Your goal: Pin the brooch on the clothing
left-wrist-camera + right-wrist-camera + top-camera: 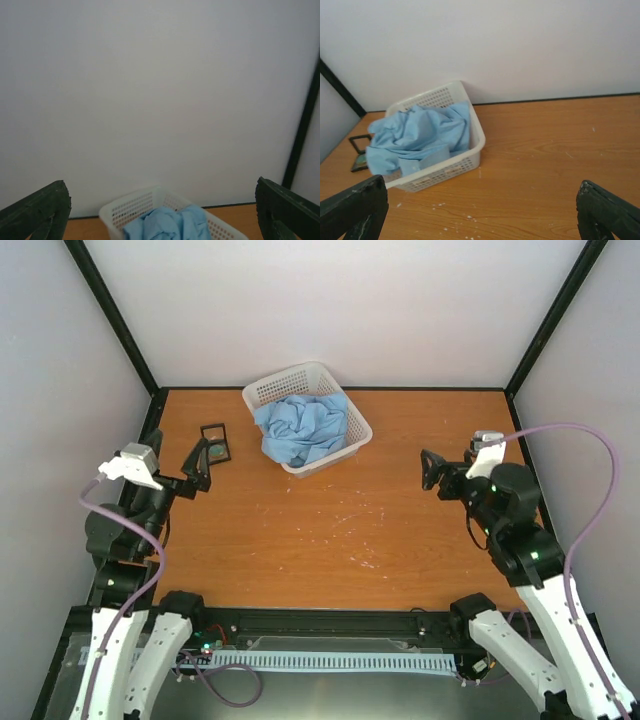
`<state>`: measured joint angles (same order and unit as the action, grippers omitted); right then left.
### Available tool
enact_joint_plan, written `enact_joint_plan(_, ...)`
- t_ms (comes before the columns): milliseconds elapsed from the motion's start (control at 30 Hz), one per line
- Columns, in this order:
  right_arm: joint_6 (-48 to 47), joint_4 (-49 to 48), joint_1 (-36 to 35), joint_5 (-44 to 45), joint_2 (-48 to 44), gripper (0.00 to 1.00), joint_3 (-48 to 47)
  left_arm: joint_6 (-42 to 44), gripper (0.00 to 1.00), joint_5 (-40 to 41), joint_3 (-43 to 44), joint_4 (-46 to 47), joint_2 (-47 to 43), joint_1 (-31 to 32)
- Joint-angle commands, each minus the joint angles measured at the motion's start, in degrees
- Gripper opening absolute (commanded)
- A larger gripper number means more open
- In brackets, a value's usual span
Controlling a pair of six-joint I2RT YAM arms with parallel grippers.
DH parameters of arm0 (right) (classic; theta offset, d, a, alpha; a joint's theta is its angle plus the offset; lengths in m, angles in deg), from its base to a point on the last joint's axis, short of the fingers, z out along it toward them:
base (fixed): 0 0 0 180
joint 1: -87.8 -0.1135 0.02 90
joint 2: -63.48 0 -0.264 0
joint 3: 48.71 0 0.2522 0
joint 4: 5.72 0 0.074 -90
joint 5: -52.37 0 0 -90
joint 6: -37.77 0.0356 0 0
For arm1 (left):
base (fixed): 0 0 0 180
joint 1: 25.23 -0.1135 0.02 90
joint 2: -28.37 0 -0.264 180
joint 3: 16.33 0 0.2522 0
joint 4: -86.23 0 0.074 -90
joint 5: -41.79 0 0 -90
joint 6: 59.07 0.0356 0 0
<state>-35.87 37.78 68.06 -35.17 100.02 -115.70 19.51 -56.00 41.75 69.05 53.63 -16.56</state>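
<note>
Inside basket (280,380), shirt (303,428) crumpled; box (215,445) beside, apparently open.

Orange-brown wooden table (330,530), flecked with white. Toward the back, white plastic mesh basket (285,377); left of it, small black hinged box (214,440), open.

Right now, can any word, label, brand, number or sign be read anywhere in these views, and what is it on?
None can be read.
The white basket, the blue shirt, the open black box and the table show no print in any view.
</note>
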Motion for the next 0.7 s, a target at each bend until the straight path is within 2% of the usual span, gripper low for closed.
enact_joint_plan(0, -0.7, -3.7, 1.4, 4.3, 5.6, 1.00, 0.6, -5.2, 1.00, 1.6, -1.4, 2.5, 2.8, -4.5)
enact_joint_plan(233, -0.3, -8.8, 3.5, 5.8, 16.5, 1.00, 1.2, -8.6, 1.00, -0.4, -3.1, 5.5, 9.6, -11.6)
enact_joint_plan(400, -0.1, -13.1, 4.7, -1.5, 26.8, 1.00, -0.3, -9.0, 1.00, -4.9, -4.2, 9.4, 13.8, -15.0)
enact_joint_plan(533, -0.8, -14.4, 4.3, -7.3, 38.0, 1.00, -5.3, -8.2, 1.00, -8.9, -4.2, 11.6, 16.8, -16.0)
enact_joint_plan(667, -2.7, -12.6, 2.3, -11.4, 50.3, 1.00, -15.2, -7.7, 1.00, -11.5, -4.5, 13.3, 18.2, -16.3)
